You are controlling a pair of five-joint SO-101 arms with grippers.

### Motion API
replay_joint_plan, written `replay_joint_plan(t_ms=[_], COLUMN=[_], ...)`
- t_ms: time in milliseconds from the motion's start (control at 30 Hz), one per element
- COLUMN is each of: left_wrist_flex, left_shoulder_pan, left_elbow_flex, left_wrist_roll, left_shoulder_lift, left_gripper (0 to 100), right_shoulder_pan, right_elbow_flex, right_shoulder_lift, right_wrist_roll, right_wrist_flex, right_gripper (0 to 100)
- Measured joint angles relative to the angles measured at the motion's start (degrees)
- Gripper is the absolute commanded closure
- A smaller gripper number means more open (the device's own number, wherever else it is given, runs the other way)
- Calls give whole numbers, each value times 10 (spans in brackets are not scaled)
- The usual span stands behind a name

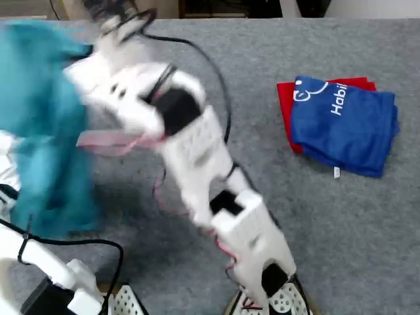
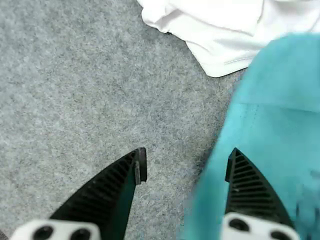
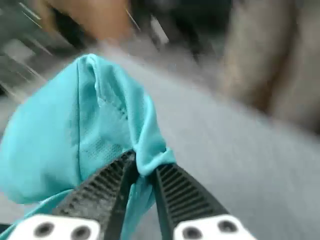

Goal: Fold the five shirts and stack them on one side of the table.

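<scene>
A teal shirt (image 1: 39, 131) hangs bunched at the table's left side. My right gripper (image 3: 145, 170) is shut on a fold of the teal shirt (image 3: 100, 125), holding it up off the grey table. In the high view the right arm stretches from the front middle toward the back left, and its gripper (image 1: 84, 56) meets the shirt there. My left gripper (image 2: 187, 165) is open low over bare table, one finger (image 2: 250, 185) against the teal shirt (image 2: 280, 100). A crumpled white shirt (image 2: 220, 25) lies just beyond. A folded blue shirt (image 1: 344, 125) lies on a folded red shirt (image 1: 289, 98) at the right.
Red wiring shows along the right arm. Black cables run from the left arm's base (image 1: 65, 282) and across the front left of the grey table (image 1: 315, 223). The table's edge runs along the back.
</scene>
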Motion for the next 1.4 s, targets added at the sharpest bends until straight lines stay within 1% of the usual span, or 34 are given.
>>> replay_joint_plan(t_ms=[167,300,400,433,467,600,633,700,867,967,1033,1100,1200,1300,1400], left_wrist_flex=[0,0,0,0,0,0,0,-2,-46,-106,-160,-211,-256,-266,-256], left_shoulder_pan=[0,0,7,13,19,55,65,84,147,201,244,297,376,440,503], left_elbow_flex=[0,0,0,0,0,0,2,16,51,84,114,149,185,199,203], left_wrist_roll=[0,0,0,0,0,0,0,0,7,54,103,147,193,217,221], left_shoulder_lift=[0,0,0,0,0,0,0,0,0,0,0,0,0,0,0], left_gripper=[736,736,736,736,736,736,736,736,736,738,738,738,739,758,843], right_shoulder_pan=[123,177,201,212,223,264,271,281,283,275,253,222,178,154,137], right_elbow_flex=[95,103,103,102,100,89,88,88,56,25,23,23,25,25,25], right_shoulder_lift=[119,198,224,225,225,225,225,221,162,139,138,142,176,235,295], right_wrist_roll=[2,97,129,133,133,135,141,162,173,172,174,169,143,114,100], right_wrist_flex=[58,131,169,173,175,176,178,178,178,171,154,130,77,21,-6], right_gripper=[996,996,985,955,903,646,612,613,717,798,836,835,799,790,790])
